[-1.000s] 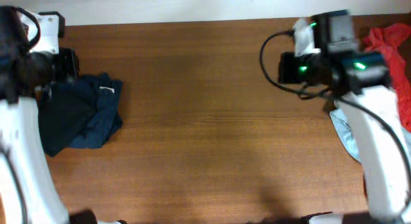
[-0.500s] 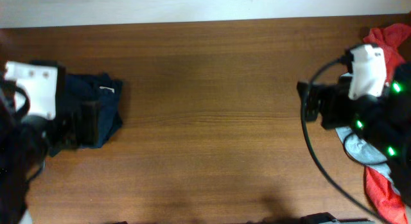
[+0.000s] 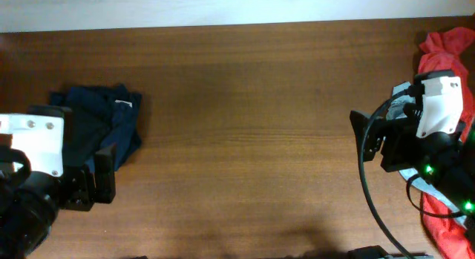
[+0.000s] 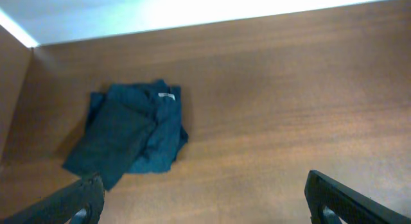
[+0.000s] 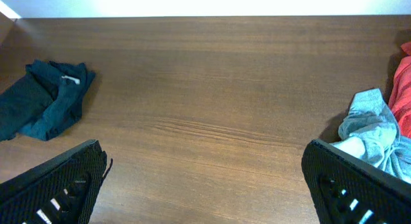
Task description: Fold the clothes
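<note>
From the left wrist, the left claw is released: its two dark fingers sit far apart at the bottom corners with only bare wood between them. Beyond, on the brown tabletop, a dark navy garment lies in a loose, rumpled bundle with its white label facing up near its far edge. It is ahead of the left finger and not touching it. A white wall runs along the tabletop's far edge.

From the right wrist, the right claw is likewise released, its ribbed fingers spread wide over empty wood. The navy garment lies far off to the left. At the right, just past the right finger, is a crumpled pale grey-blue garment, with a red-orange garment touching it at the frame's edge.

Overhead, the navy bundle is near the left edge of the tabletop, with the left arm just below it and overlapping its lower corner. The right arm hangs over the red-orange and grey-blue clothes piled at the right edge, covering most of the grey-blue one. The wide middle of the tabletop separates the two sides.
</note>
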`<state>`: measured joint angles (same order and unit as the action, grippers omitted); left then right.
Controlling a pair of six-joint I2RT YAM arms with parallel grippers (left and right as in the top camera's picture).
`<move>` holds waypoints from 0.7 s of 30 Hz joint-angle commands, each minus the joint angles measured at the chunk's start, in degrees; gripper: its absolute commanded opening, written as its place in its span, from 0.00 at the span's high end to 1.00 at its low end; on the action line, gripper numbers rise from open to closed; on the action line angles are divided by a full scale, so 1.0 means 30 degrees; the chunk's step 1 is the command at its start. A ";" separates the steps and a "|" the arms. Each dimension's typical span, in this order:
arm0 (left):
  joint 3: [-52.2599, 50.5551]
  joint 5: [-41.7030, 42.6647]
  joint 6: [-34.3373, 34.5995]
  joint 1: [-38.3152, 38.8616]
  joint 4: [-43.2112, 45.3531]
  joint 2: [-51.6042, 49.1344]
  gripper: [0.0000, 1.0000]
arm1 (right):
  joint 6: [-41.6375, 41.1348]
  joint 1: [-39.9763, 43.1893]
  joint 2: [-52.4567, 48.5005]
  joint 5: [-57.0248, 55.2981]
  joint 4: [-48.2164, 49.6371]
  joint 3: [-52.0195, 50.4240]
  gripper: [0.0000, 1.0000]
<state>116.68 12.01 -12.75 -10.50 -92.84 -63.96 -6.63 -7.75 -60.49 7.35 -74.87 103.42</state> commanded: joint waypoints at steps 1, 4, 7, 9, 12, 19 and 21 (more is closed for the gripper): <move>0.0000 0.0211 -0.0066 0.0080 -0.0619 0.0007 0.00 | 0.0138 -0.0007 -0.0007 -0.0102 0.0015 0.0248 0.01; 0.0000 0.0211 -0.0066 0.0080 -0.1282 0.0007 0.01 | 0.0138 -0.0007 -0.0015 -0.0109 0.0015 0.0248 0.01; -0.0007 0.0219 -0.0066 0.0080 -0.1275 0.0015 0.01 | 0.0131 -0.0022 -0.0007 -0.0087 -0.0255 0.0248 0.01; -0.0007 0.0211 -0.0066 0.0080 -0.1275 0.0007 0.01 | 0.0277 -0.0015 0.0058 -0.0648 -0.0619 0.0255 0.01; -0.0007 0.0211 -0.0066 0.0080 -0.1275 0.0007 0.01 | 0.0277 -0.0015 0.0510 -0.1668 -0.0852 0.0255 0.01; -0.0007 0.0211 -0.0066 0.0080 -0.1275 0.0007 0.01 | 0.0291 0.0066 0.2215 -0.4444 0.0342 -0.0597 0.01; -0.0007 0.0211 -0.0066 0.0080 -0.1275 0.0007 0.01 | 0.0291 0.0364 0.3264 -0.4699 0.1158 -0.2004 0.01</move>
<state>116.68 12.01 -12.75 -10.50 -96.66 -63.94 -5.98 -7.55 -54.65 -1.80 -73.06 101.62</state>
